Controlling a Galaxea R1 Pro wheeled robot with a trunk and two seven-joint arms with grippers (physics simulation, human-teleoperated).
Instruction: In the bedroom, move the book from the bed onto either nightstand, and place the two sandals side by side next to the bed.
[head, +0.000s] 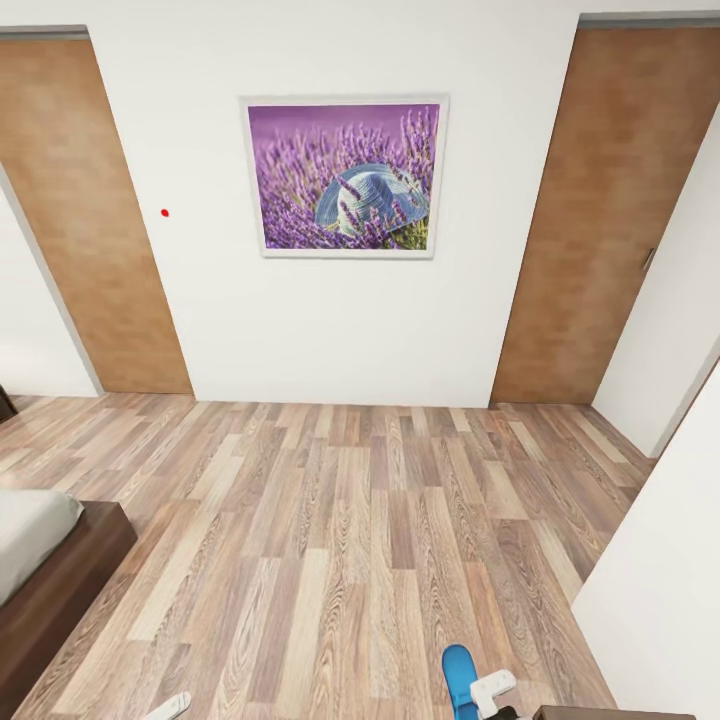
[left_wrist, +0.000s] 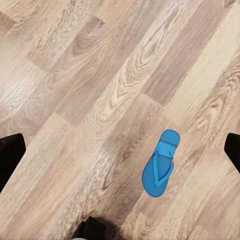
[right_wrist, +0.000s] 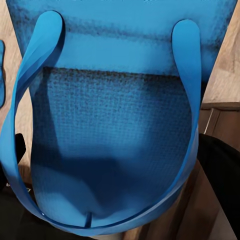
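One blue sandal (right_wrist: 112, 125) sits right up against the right wrist camera, textured footbed and both straps meeting at the toe post low in the frame. In the head view its rounded end (head: 459, 672) pokes up at the bottom edge, just right of centre, beside the white fingers of the right gripper (head: 492, 690). It looks to be clamped on this sandal, though how far the jaws are closed I cannot tell.

The second sandal (left_wrist: 160, 164) lies flat on the plank floor (left_wrist: 100, 90), strap side up, lower right of centre in the left wrist view. The left gripper's dark fingertips (left_wrist: 10, 155) sit at the far left and right edges of that frame, spread wide with nothing between them.

The job now, by my reading, is carrying the held sandal to its mate. To do it well: bring it low, turn it parallel to the one on the floor, toes the same way, and set it just beside without nudging. The pair must end next to the bed (head: 40, 560), whose pale mattress and dark frame show at the lower left of the head view.

Ahead, a lavender picture (head: 344, 177) hangs on the white wall.
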